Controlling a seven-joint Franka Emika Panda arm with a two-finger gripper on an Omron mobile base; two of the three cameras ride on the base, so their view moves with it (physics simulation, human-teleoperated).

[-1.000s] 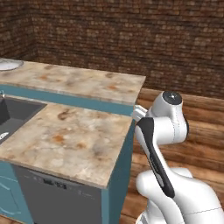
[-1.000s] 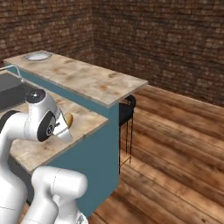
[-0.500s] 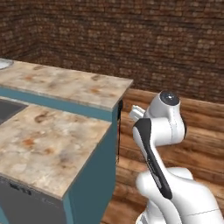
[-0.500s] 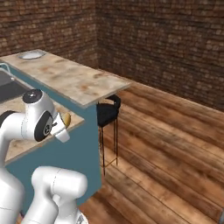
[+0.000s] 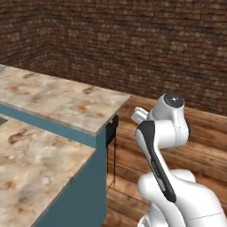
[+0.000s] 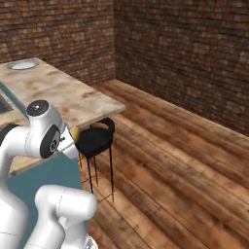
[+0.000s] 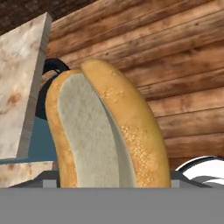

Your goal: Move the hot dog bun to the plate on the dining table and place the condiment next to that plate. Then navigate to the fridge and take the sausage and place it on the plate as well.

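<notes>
The hot dog bun [image 7: 103, 131] stands upright in the hand view, golden-tan with its pale split side facing left. My gripper [image 6: 73, 137] is shut on its lower end, and the grey fingertips show on either side of it. From the right base view a tan tip of the bun [image 6: 75, 131] pokes out beside the arm's head, held close to the body off the corner of the dining table [image 6: 73, 97]. The plate [image 6: 22, 63], grey-rimmed with a white centre, lies at the table's far end. Part of the white hand [image 5: 140, 115] peeks out behind the arm.
A black stool [image 6: 95, 139] stands tucked under the table's overhang, also seen as a dark stool [image 5: 111, 129] at the corner. The table's teal base [image 5: 84, 195] is close on my left. Open wooden floor [image 6: 185, 160] stretches to the right, bounded by brick walls [image 5: 133, 44].
The whole picture has shifted as the base drives: the table slides left and the stool and floor come into view. The arm keeps its pose, with the bun still held.
</notes>
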